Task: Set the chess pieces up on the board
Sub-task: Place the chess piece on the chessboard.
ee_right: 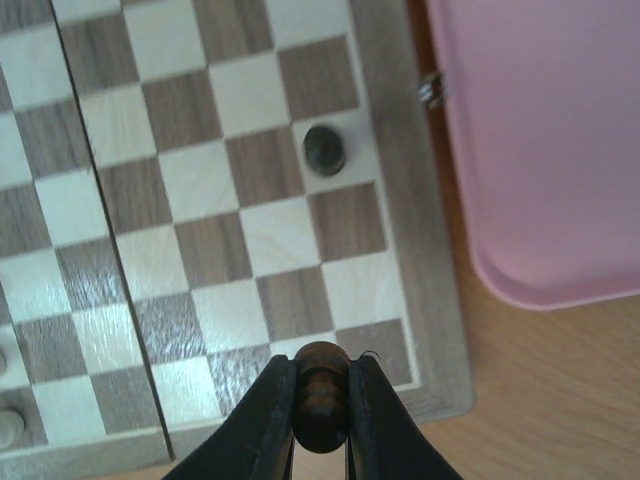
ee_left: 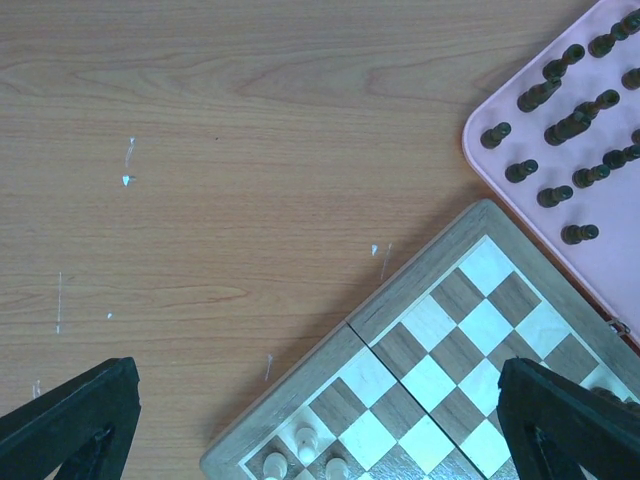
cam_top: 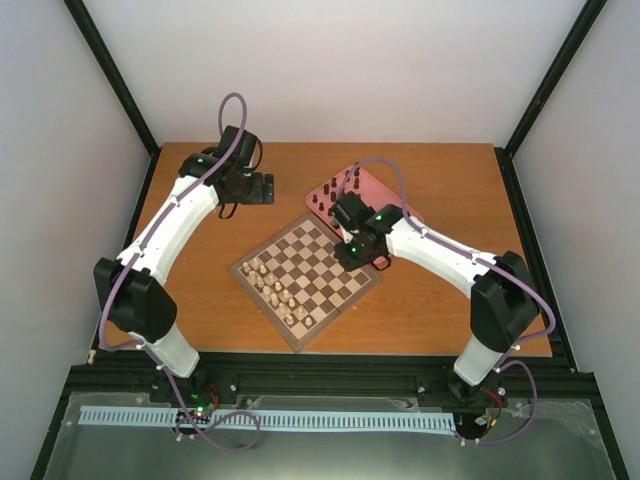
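Right claw (ee_right: 320,372) pinches a dark chess piece (ee_right: 320,408) over the board (ee_right: 410,250).

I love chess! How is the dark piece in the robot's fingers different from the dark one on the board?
The held piece is pinched in the right gripper; the standing piece stands free on a light square of the board. The held piece shows its ringed side; the standing piece only its top. Both are dark brown.

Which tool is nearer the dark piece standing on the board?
Right. The right tool, gripping another dark piece, hovers over the board near the standing piece; the left tool hangs off it, over table.
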Controlling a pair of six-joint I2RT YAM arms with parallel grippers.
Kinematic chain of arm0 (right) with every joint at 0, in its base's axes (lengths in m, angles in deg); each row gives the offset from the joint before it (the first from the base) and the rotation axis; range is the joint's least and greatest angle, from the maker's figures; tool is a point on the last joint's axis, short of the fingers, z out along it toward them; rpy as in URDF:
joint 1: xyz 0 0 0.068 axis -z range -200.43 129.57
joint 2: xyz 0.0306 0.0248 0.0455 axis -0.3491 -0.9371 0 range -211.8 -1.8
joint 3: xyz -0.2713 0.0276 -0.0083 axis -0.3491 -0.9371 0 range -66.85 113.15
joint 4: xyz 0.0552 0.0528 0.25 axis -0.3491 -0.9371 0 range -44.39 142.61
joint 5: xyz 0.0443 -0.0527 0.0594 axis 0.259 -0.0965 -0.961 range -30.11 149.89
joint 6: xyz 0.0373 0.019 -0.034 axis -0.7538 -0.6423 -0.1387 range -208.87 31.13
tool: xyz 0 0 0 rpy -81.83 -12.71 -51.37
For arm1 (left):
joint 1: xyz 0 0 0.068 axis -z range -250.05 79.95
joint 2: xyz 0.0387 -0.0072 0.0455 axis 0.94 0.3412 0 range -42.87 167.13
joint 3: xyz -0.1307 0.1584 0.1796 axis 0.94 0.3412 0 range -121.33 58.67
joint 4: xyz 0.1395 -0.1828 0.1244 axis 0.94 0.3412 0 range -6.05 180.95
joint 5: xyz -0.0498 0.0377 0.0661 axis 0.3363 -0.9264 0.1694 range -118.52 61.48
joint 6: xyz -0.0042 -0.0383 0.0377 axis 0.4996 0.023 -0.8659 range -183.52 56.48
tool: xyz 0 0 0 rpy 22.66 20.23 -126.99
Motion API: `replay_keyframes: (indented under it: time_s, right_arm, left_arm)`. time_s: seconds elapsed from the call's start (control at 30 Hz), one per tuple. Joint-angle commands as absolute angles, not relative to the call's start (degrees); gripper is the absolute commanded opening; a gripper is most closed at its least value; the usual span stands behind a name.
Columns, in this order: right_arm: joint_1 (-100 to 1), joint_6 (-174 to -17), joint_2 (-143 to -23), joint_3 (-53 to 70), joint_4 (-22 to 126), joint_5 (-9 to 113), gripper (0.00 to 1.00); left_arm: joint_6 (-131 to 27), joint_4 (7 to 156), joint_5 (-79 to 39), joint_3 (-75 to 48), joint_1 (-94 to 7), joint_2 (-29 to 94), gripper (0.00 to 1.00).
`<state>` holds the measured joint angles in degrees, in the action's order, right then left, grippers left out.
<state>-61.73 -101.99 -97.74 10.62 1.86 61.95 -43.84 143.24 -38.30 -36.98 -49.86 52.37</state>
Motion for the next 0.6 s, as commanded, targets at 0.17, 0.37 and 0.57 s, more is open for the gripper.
replay_keyframes:
  time_s: [0.17, 0.37, 0.57]
  right_arm:
    - [-64.6, -100.8, -98.5, 17.2, 0.4, 63.0, 0.08]
    - [-64.6, -97.2, -107.2, 28.7, -1.2, 61.3, 0.08]
    - [-64.6, -95.8, -115.1, 36.9, -0.1, 58.3, 0.08]
  left_arm:
    - [-44.0, 142.1, -38.6, -35.3, -50.1, 49.2, 1.0]
    - [-43.4, 142.6, -39.8, -35.2, -50.1, 48.2, 1.0]
    - [-43.4, 143.8, -41.5, -34.8, -50.1, 46.6, 1.0]
